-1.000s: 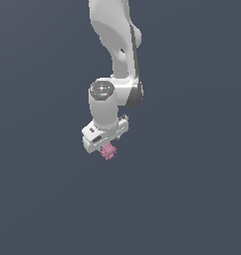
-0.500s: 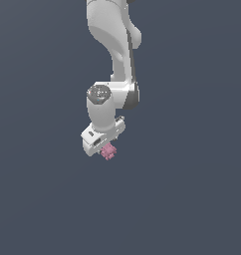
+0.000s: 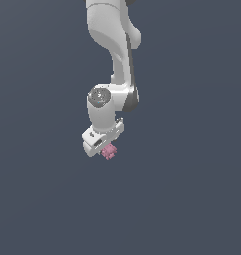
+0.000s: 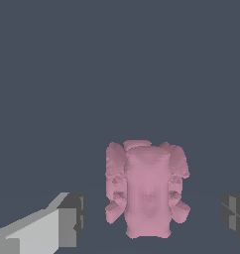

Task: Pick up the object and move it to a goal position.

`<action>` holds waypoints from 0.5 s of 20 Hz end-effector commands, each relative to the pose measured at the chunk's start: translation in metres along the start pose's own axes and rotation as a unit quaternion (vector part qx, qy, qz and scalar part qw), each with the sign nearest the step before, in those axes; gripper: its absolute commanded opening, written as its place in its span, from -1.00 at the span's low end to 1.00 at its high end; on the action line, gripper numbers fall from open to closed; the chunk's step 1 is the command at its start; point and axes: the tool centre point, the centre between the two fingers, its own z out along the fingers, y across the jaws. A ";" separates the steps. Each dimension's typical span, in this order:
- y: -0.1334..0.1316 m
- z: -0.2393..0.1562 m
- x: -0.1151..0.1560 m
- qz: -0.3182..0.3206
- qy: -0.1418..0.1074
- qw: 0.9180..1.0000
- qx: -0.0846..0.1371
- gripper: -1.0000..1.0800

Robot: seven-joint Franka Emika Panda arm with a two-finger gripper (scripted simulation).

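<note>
The object (image 4: 147,191), a small pink bumpy lump with knobs along its sides, lies between my two fingers in the wrist view. A strip of grey floor shows on each side of it, so neither finger (image 4: 67,221) touches it. My gripper (image 4: 151,218) is open around it. In the exterior view the white hand hangs low from the arm, with the gripper (image 3: 106,148) straight over the object (image 3: 109,153). The pink lump peeks out just below the hand, and the fingers themselves are mostly hidden there.
The white arm (image 3: 115,55) comes down from the top of the exterior view. Around it there is only plain dark grey ground (image 3: 192,199), with no other object, edge or marker in view.
The wrist and hand have sunk slightly toward the object. The pink lump has stayed where it was.
</note>
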 end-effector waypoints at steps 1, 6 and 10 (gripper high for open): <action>0.000 0.010 -0.001 0.000 0.000 1.000 0.000 0.92; -0.001 0.035 -0.001 -0.002 0.000 1.000 0.000 0.92; 0.000 0.042 0.000 -0.002 0.000 1.000 0.000 0.92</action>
